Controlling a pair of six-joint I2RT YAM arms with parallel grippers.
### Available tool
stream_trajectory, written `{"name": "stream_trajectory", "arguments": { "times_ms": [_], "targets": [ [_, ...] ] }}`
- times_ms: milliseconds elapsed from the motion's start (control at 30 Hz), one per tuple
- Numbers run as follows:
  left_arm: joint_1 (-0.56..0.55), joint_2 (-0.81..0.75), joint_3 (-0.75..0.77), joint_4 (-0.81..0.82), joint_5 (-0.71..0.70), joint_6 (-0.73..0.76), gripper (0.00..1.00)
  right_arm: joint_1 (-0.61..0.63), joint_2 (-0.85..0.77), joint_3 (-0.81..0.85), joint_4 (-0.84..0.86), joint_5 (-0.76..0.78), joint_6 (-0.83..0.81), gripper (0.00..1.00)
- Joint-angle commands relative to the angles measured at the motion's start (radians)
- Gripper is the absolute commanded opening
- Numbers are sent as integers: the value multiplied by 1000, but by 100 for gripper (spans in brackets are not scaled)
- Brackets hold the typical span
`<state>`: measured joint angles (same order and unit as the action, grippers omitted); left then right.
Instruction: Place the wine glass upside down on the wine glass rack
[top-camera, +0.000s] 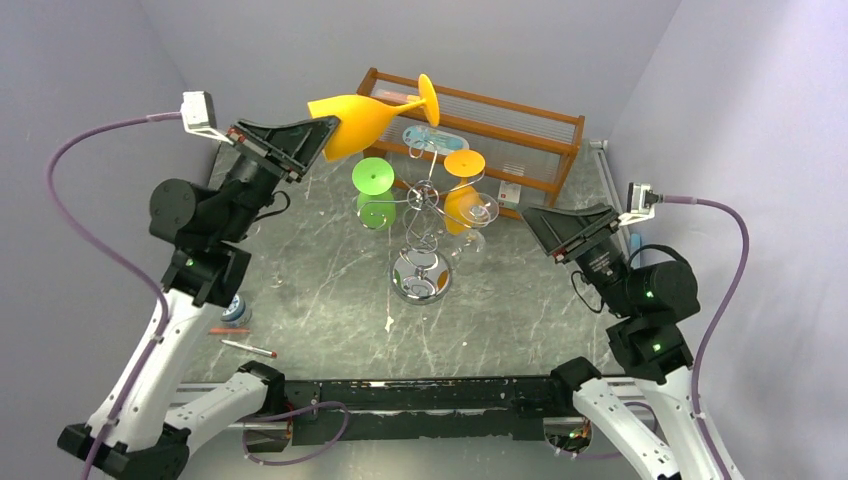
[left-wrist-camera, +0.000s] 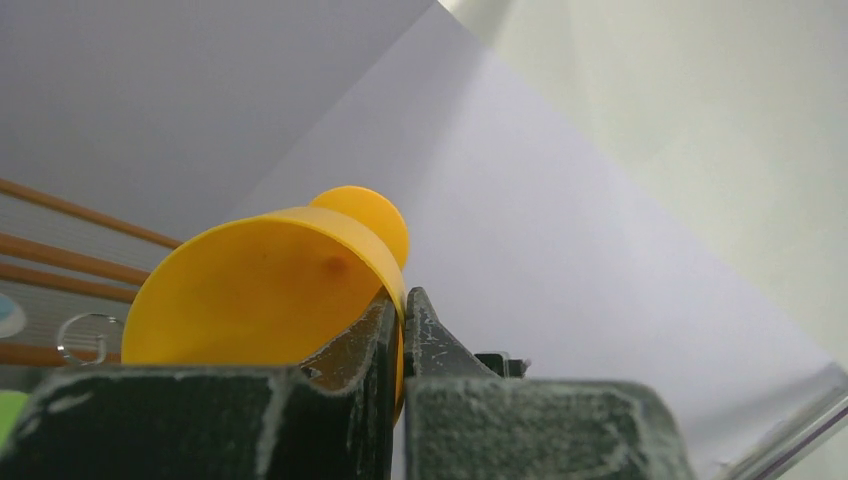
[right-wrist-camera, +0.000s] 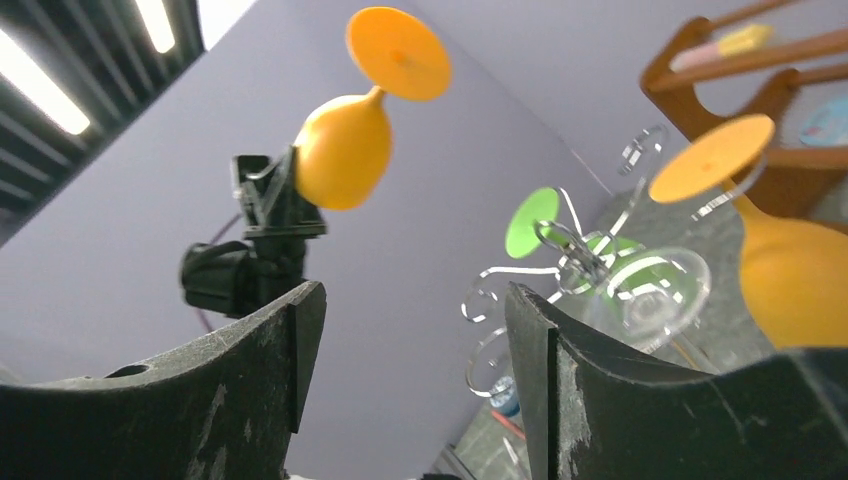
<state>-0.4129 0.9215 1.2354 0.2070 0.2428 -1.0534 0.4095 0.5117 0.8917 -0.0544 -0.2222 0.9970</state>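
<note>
Holding the orange plastic wine glass (top-camera: 365, 125) high in the air, the left end effector (top-camera: 325, 135) pinches the thin edge of the cup part, with one finger inside and one outside. The glass lies on its side. Its thin stem and round foot point toward the brown wooden shelf (top-camera: 520, 110). It is higher than the silver wire wine glass rack (top-camera: 425, 205) and off to the rack's left, not touching it. The rack stands on the grey marble desk (top-camera: 320, 290). The right end effector (top-camera: 535, 222) is spread wide with nothing in it, over on the right of the rack. A green glass (top-camera: 372, 178), a second orange glass (top-camera: 463, 165) and a clear glass (top-camera: 480, 212) hang foot-up on the curly arms. The held glass looks light and stiff, so it should not break easily, but it also looks smooth and slippery. With only a small pinch on the edge, I think it could swing or slip if it bumps a wire. The edge seems a good place to hold, because the stem and foot stay free to slide into a curly arm.
</note>
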Motion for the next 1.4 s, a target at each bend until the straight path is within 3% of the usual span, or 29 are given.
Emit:
{"name": "stream_trajectory", "arguments": {
  "times_ms": [0, 200, 500, 867, 1367],
  "targets": [
    [-25, 44, -31, 236, 15, -143, 5, -3, 48, 22, 190, -25, 38, 70],
    [-174, 172, 64, 186, -58, -69, 5, -2, 134, 76, 225, 30, 63, 71],
    [-351, 260, 2, 413, -220, -87, 5, -1, 197, 104, 291, 123, 139, 70],
    [-582, 286, -48, 575, -480, 57, 5, -1, 267, 173, 318, 264, 198, 68],
    [-698, 348, -43, 636, -566, 150, 5, 40, 349, 180, 355, 279, 325, 58]
  ]
}}
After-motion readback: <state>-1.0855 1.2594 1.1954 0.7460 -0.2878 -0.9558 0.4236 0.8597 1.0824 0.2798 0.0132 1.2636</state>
